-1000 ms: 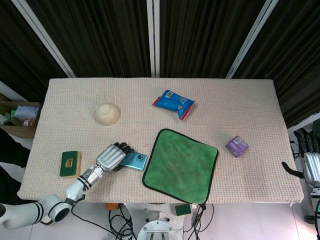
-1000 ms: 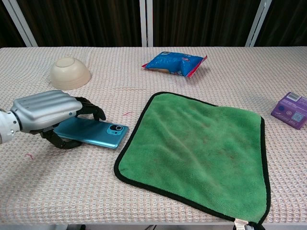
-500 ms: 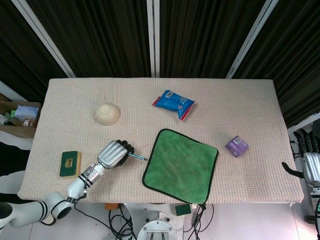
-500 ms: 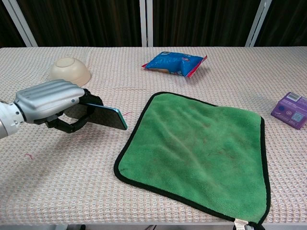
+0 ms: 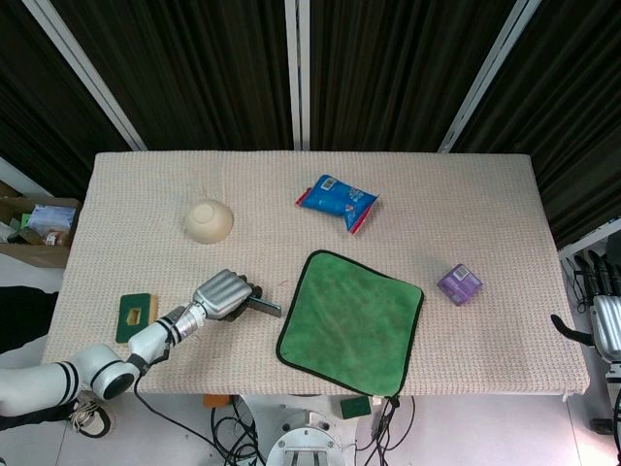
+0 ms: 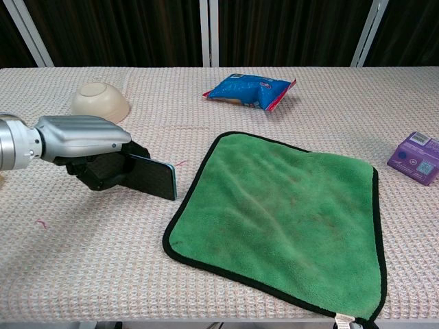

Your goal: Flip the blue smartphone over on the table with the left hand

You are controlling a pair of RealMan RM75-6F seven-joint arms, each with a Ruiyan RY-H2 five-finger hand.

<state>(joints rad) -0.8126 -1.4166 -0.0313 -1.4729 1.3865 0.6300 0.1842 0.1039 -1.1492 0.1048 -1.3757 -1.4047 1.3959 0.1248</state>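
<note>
My left hand (image 6: pixel 81 139) (image 5: pixel 222 292) grips the blue smartphone (image 6: pixel 149 177) (image 5: pixel 263 307) at the front left of the table. The phone stands on its long edge, tilted, its dark screen side turned toward the chest camera and only a thin blue rim showing. Its free end points toward the green cloth (image 6: pixel 281 216) (image 5: pixel 353 319). My fingers wrap over the phone's left part and hide it. My right hand (image 5: pixel 604 316) hangs off the table's right side in the head view, holding nothing; its fingers are spread open.
A cream bowl (image 6: pixel 101 103) lies upside down behind my left hand. A blue snack bag (image 6: pixel 248 90) sits at the back centre, a purple box (image 6: pixel 415 157) at the right. A green sponge (image 5: pixel 137 316) lies near the table's left front edge.
My left hand lifted the phone from flat on the table, blue back up, and rolled it onto its edge; the dark screen side now faces the front.
</note>
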